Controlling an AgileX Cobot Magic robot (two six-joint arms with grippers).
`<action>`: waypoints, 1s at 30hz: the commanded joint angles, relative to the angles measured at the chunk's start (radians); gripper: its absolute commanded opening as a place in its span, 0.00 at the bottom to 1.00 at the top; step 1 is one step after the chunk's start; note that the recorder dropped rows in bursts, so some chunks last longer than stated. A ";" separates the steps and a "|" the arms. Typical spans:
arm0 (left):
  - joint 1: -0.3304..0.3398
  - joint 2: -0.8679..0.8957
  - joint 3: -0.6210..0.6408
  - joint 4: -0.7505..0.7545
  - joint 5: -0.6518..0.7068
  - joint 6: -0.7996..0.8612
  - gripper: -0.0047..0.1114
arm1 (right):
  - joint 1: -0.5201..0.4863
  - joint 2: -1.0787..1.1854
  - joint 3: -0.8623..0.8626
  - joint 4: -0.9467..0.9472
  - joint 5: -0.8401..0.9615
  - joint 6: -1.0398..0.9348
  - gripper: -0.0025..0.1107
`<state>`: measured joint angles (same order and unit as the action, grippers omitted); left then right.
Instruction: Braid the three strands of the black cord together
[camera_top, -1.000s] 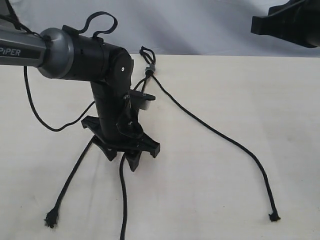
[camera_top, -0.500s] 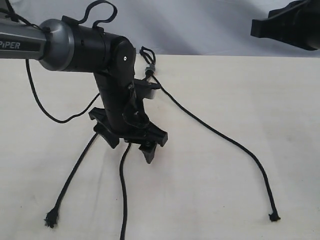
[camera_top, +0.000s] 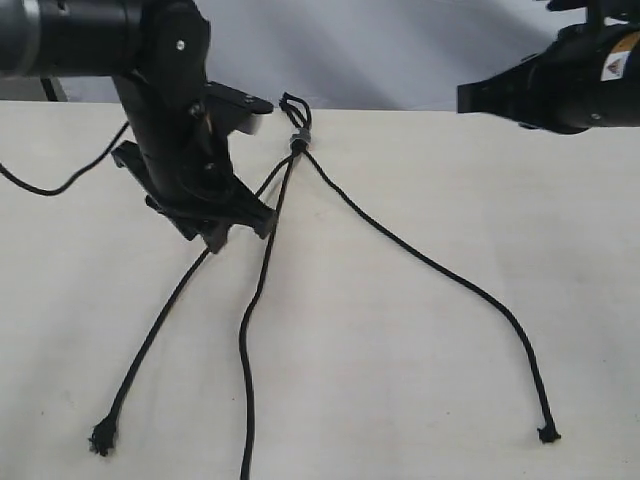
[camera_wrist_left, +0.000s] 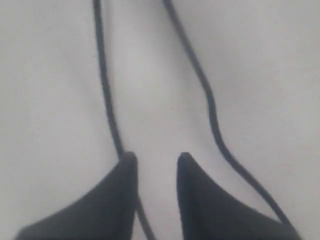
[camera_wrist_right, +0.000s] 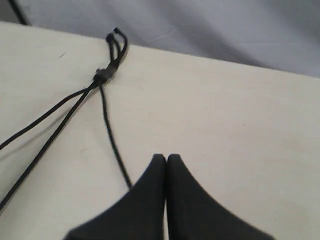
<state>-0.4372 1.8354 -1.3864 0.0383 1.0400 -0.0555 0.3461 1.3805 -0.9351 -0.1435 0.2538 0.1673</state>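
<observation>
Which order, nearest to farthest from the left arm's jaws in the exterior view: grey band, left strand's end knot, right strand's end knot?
1. grey band: close by, up and to the right.
2. left strand's end knot: lower left.
3. right strand's end knot: far lower right.

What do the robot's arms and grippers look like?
Both are black. The left arm trails a thin black cable; the right arm bears a yellow label. The left gripper and right gripper have two tapering fingers each.
</observation>
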 joint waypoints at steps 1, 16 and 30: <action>0.086 -0.092 0.108 0.090 -0.037 -0.100 0.04 | 0.146 0.059 -0.077 0.014 0.130 -0.061 0.02; 0.443 -0.290 0.619 0.141 -0.579 -0.261 0.04 | 0.643 0.413 -0.198 0.014 0.327 0.032 0.44; 0.509 -0.290 0.690 0.134 -0.747 -0.263 0.04 | 0.706 0.675 -0.341 0.065 0.431 0.125 0.43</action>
<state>0.0686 1.5555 -0.7024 0.1760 0.3008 -0.3091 1.0479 2.0339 -1.2540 -0.0946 0.6544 0.2880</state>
